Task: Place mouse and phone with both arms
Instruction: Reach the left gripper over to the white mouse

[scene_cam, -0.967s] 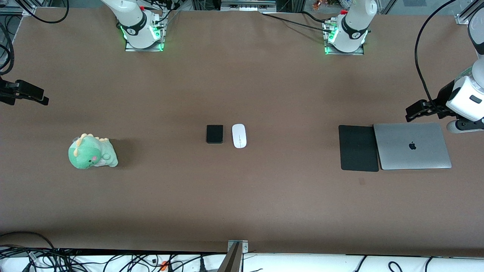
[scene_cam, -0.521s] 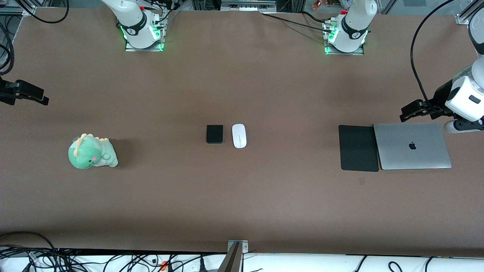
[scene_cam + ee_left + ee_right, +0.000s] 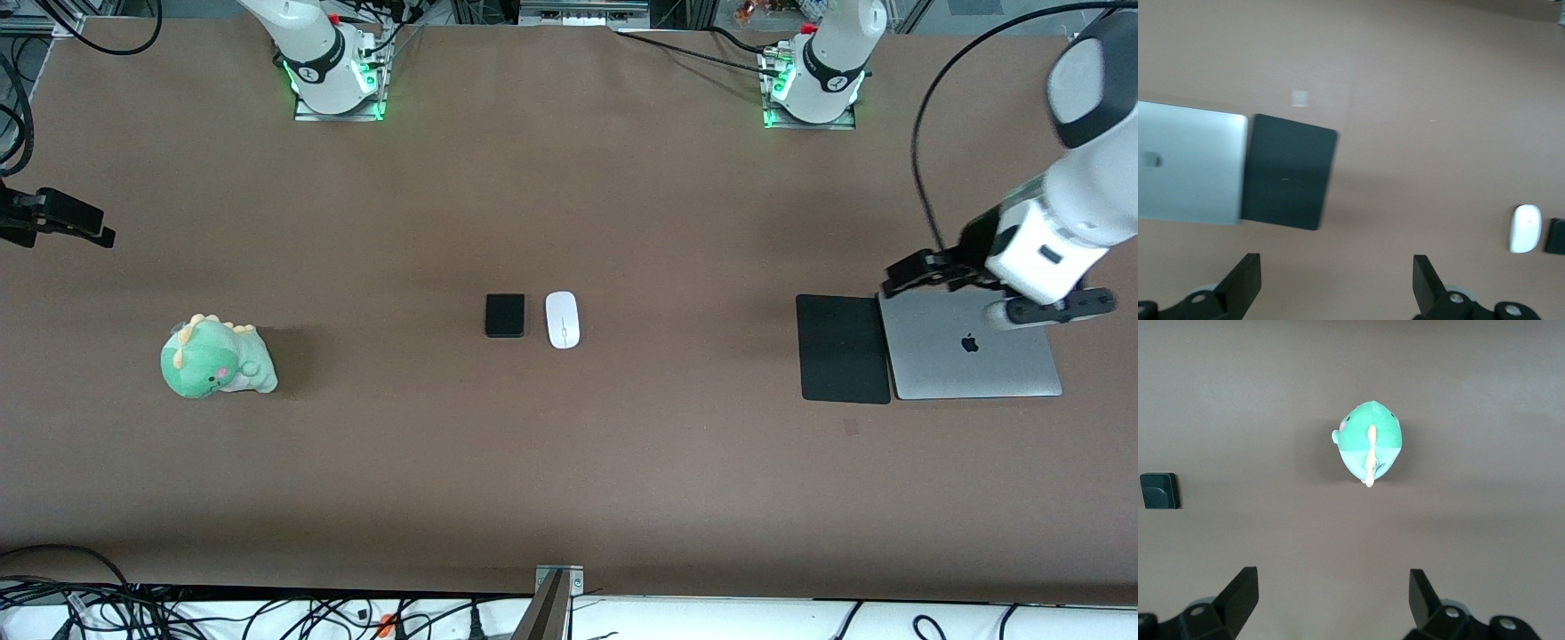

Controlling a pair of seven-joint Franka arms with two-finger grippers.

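The white mouse and the black phone lie side by side at the middle of the table, the phone toward the right arm's end. My left gripper is open and empty, up in the air over the laptop's corner by the mouse pad. The left wrist view shows its open gripper, with the mouse and phone far off. My right gripper waits open and empty at its end of the table. The right wrist view shows its open gripper and the phone.
A thin black mouse pad and a closed silver laptop lie side by side toward the left arm's end. A green dinosaur plush sits toward the right arm's end. Cables hang along the table edge nearest the camera.
My left arm has swung in from the table's end toward the middle, its gripper now over the laptop's corner. The right arm, mouse and phone have not moved.
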